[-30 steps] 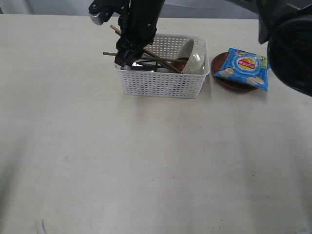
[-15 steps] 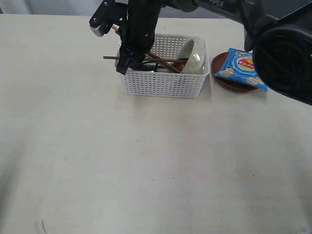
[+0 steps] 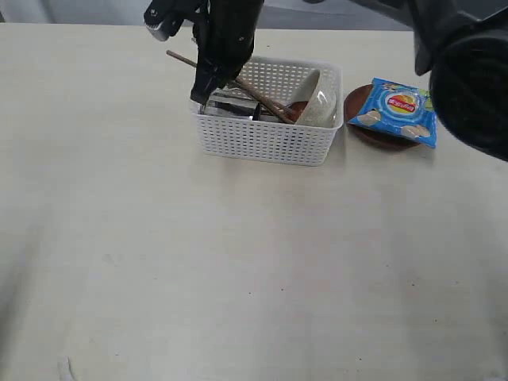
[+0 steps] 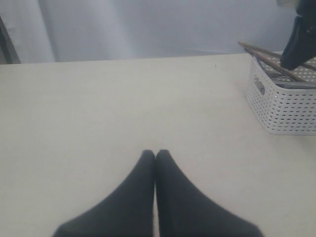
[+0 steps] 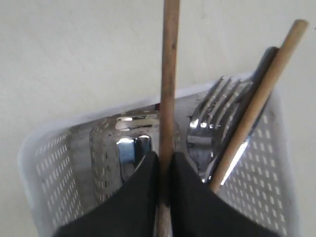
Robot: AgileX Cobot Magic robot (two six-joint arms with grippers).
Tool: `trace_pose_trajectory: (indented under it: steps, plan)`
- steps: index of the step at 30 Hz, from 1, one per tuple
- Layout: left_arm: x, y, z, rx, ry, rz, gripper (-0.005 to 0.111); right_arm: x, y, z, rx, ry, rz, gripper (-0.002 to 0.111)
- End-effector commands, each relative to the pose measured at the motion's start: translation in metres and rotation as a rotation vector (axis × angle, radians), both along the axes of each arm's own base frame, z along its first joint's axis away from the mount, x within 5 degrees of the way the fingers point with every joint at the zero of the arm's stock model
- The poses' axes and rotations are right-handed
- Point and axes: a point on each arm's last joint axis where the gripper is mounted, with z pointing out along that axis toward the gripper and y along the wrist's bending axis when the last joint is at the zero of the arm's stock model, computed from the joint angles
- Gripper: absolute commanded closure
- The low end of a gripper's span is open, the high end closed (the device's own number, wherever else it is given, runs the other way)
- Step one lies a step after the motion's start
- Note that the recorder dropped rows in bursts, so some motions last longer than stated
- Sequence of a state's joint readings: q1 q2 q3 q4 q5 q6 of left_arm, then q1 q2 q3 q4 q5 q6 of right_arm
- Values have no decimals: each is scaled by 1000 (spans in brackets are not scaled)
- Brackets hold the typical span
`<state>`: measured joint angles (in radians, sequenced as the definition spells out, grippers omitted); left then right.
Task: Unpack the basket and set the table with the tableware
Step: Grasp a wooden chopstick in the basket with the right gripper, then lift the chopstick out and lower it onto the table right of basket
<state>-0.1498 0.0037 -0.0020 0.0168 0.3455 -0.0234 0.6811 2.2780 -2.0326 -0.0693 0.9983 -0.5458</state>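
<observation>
Matte cream table (image 3: 198, 278), faintly specked; basket (image 3: 266, 143) on it; grey backdrop (image 4: 148, 24) behind

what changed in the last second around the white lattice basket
The right gripper dipped into the left end of the white perforated plastic basket and closed on one long brown wooden chopstick. The stick that poked out level past the rim now slants upward. The blue chip bag and dark brown round plate stayed put.
</observation>
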Motion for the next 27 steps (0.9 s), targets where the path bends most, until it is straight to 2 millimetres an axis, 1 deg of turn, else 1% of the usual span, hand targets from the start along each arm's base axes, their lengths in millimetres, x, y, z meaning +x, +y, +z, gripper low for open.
trace_pose_trajectory:
  steps: [1, 6, 11, 13, 18, 21, 27]
  plan:
    - [0, 0, 0, -4, -4, -8, 107, -4, -7, 33, 35, -55, -11, 109]
    - [0, 0, 0, -4, -4, -8, 107, -14, -15, 62, 42, -64, -15, 109]
    - [0, 0, 0, -4, -4, -8, 107, -28, -32, 90, -15, -41, -48, 109]
    - [0, 0, 0, -4, -4, -8, 107, -34, -37, 98, -23, -25, -77, 109]
    - [0, 0, 0, -4, -4, -8, 107, -49, -49, 115, -16, -36, -79, 109]
    - [0, 0, 0, -4, -4, -8, 107, -60, -59, 130, 6, -73, -88, 109]
    - [0, 0, 0, -4, -4, -8, 107, -78, -78, 168, 50, -164, -111, 109]
